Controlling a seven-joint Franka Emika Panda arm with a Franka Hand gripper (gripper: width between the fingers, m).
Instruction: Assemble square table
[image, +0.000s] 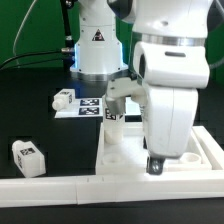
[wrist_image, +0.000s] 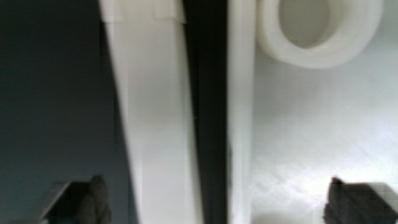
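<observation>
The white square tabletop (image: 120, 155) lies at the front of the table, its raised rim against a long white rail (image: 50, 185). A white leg (image: 115, 128) stands upright at its far corner on the exterior view's left. Two loose tagged legs lie on the black table, one (image: 28, 155) at the exterior view's left and one (image: 63, 98) further back. My gripper (image: 155, 165) hangs low over the tabletop, mostly hidden by the arm. In the wrist view the gripper (wrist_image: 219, 200) is open, its dark fingertips (wrist_image: 75, 200) wide apart over the tabletop (wrist_image: 302, 130), a round corner hole (wrist_image: 320, 30) and the rail (wrist_image: 151, 120).
The marker board (image: 95, 105) lies flat behind the tabletop, in front of the robot's base (image: 98, 50). The arm's bulky white body (image: 170, 90) covers the right half of the tabletop in the exterior view.
</observation>
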